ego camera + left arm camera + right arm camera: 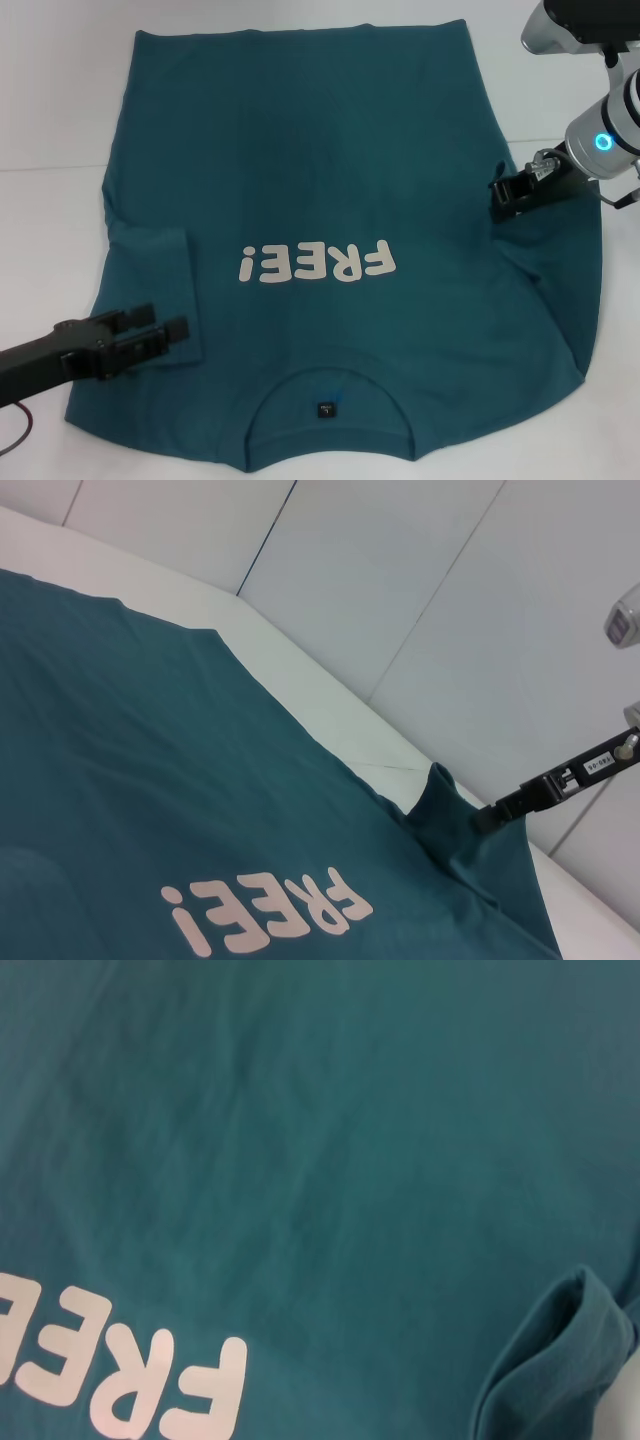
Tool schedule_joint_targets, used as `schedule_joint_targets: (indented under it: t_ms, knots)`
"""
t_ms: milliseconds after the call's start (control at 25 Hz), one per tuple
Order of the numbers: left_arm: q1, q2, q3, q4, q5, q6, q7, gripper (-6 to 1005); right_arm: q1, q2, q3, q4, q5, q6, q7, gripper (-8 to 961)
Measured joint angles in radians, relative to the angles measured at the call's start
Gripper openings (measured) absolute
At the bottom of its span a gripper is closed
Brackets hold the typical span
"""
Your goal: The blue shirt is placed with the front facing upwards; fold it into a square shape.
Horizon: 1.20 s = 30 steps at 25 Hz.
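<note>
Shirt (330, 200) lies spread front-up on white counter (50, 120), collar at the near edge, hem at the far edge

Nearest: collar opening with small dark tag (325, 408) inside it, facing the robot

Near left: left gripper (165, 335) low over the shirt's left sleeve area, arm reaching in from the near-left corner. Its two dark fingers (140, 316) stand apart with cloth showing between them, nothing held. Left sleeve (150, 290) already lies folded inward onto the body, its edge forming a straight line just left of the lettering

Middle: white "FREE!" lettering (318, 263) across the chest, upside down from the head view. Fabric around it mostly flat, faint creases

Right, a little farther: right gripper (503, 198) at the shirt's right side, at the sleeve. Fingers pinched closed on a bunch of sleeve cloth. Left wrist view shows that cloth (445, 810) drawn up into a small peak off the counter, with the gripper (490, 818) at its tip. Right wrist view shows a rolled, lifted fold of teal fabric (560, 1360) at one corner, counter visible beside it. Below this the shirt's right shoulder (560, 320) spreads wide and flat on the counter

Farthest: hem (300, 35) runs straight across the far side, flat against the counter
</note>
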Motion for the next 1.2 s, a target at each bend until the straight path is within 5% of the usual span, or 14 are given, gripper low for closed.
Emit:
schedule_joint_targets:
  t_ms: [680, 1200]
  knots:
    - [0.0, 0.0, 0.0, -0.012, -0.009, -0.013, 0.0, 751, 0.005, 0.023, -0.049, 0.001, 0.0, 0.003, 0.091, 12]
    - [0.0, 0.0, 0.0, -0.025, -0.009, -0.026, 0.003, 751, -0.051, 0.036, 0.017, 0.003, 0.083, 0.025, 0.148, 12]
